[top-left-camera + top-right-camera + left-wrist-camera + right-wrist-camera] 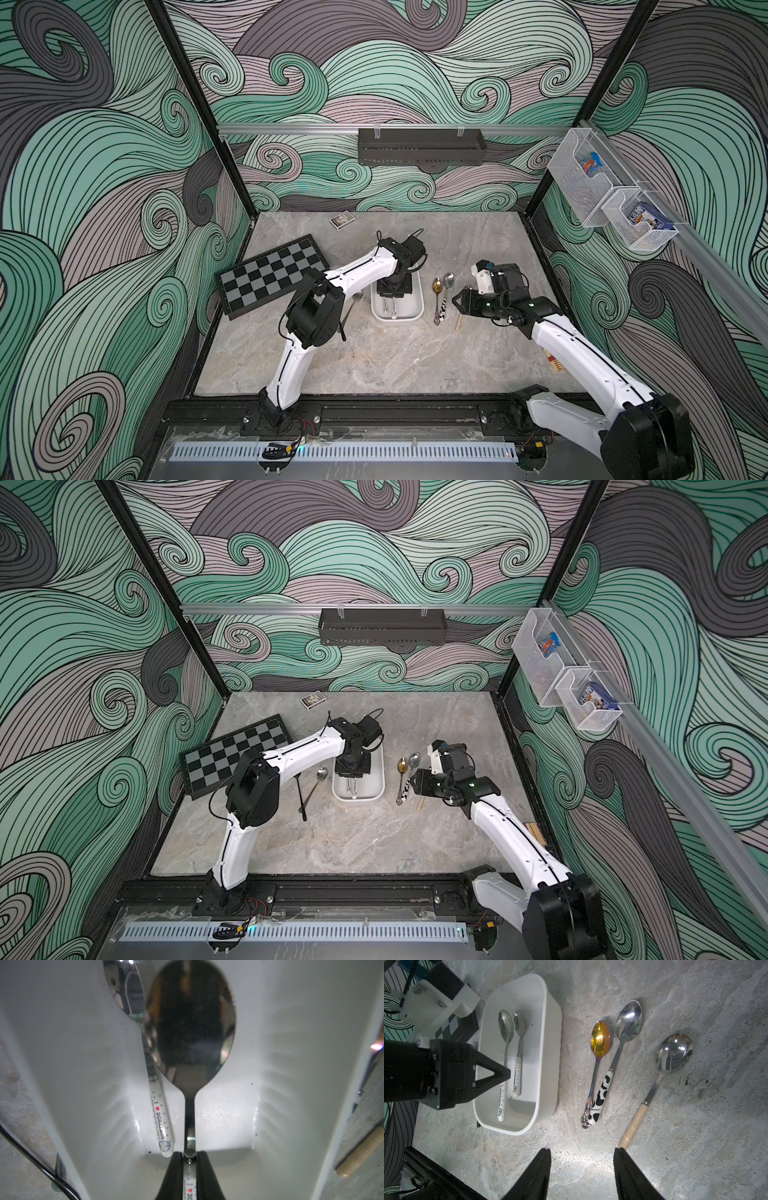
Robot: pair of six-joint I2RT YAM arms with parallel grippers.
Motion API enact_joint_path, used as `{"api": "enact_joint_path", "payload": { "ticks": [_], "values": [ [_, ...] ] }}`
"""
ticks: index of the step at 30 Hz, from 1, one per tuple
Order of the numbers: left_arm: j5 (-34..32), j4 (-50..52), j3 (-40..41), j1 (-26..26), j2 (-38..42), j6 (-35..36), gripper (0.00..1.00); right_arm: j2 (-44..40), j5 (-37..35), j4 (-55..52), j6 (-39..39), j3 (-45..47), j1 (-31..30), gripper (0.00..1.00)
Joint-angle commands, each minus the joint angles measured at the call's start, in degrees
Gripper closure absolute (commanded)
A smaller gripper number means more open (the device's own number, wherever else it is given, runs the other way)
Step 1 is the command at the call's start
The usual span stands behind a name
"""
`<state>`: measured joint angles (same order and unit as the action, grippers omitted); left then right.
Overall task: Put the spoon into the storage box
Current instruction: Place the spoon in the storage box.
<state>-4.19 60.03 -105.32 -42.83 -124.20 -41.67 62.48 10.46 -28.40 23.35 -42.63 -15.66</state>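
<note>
We show a steel spoon with a glossy white printed handle, inside the storage box, a shallow white plastic tray with rounded corners. Its long axis runs along the box's length, with the oval bowl toward the back of the bench and the handle toward the robot. The left pincer is clenched on the handle. A matching smaller spoon lies parallel beside it. The right pincer hangs released above the marbled grey surface.

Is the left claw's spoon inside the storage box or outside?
Inside: the spoon is within the storage box walls beside a smaller spoon, left claw shut on its handle.
</note>
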Motion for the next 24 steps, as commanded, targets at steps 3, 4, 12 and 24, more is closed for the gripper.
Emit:
{"api": "enact_joint_path", "payload": {
  "ticks": [3,4,12,24],
  "values": [
    [-1.49,0.41,-2.52,0.29,-2.40,-1.48,1.00,-0.39,1.49,0.72,0.48,0.86,0.25,0.47],
    [-1.59,0.11,-2.53,0.30,-2.76,-1.41,1.00,-0.49,1.43,0.77,0.53,0.88,0.24,0.47],
    [-0.18,-3.01,0.19,1.21,-3.64,-1.40,1.00,-1.22,1.51,0.93,0.43,1.06,0.30,0.46],
    [0.49,-3.29,1.88,1.52,-0.25,-0.28,0.74,-0.84,1.32,0.90,0.35,1.21,0.35,0.45]
  ]
}}
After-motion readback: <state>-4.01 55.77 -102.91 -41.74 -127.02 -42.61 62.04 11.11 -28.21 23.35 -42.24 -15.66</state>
